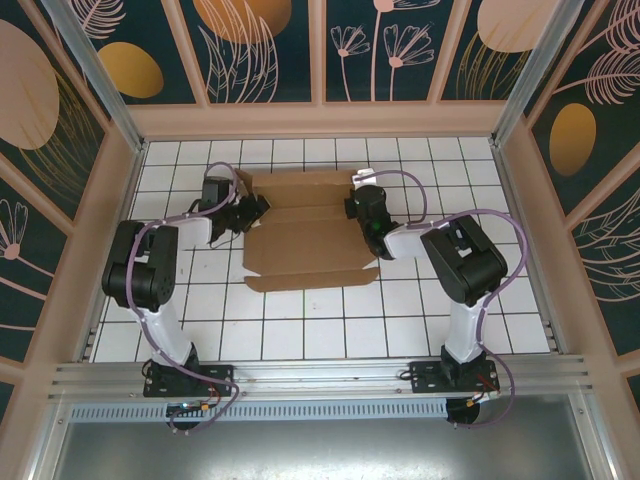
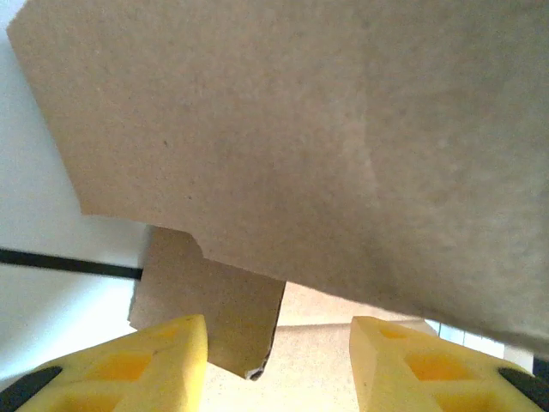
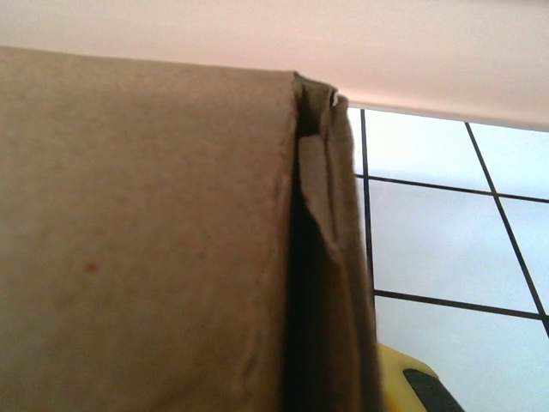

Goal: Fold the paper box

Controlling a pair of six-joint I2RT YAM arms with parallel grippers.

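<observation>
Left gripper (image 1: 247, 213) sat at the left edge of the paper box (image 1: 305, 235) with its yellow fingers (image 2: 163, 360) apart and nothing gripped between them. Seen from the left wrist, a broad brown panel of the box rose directly ahead of and above those fingers, tilted over them. A smaller flap (image 2: 214, 309) with a stepped edge lay lower down, just in front of the gap between them. White table (image 2: 51, 215) showed to that gripper's left.

Right gripper (image 1: 356, 206) was at the opposite, right edge of the box, its jaws together and pinched on the cardboard. From the right wrist, a doubled, folded edge (image 3: 330, 257) of the box stood upright immediately beside the one yellow finger (image 3: 403, 382) in sight. A wide brown face of the box extended to that finger's left, and white tiles with dark grout lines lay to its right.

The box lay between the two grippers, its near panel spread flat on the tiles, its far panel raised and a narrow flap (image 1: 310, 281) on the side nearer the arm bases.
</observation>
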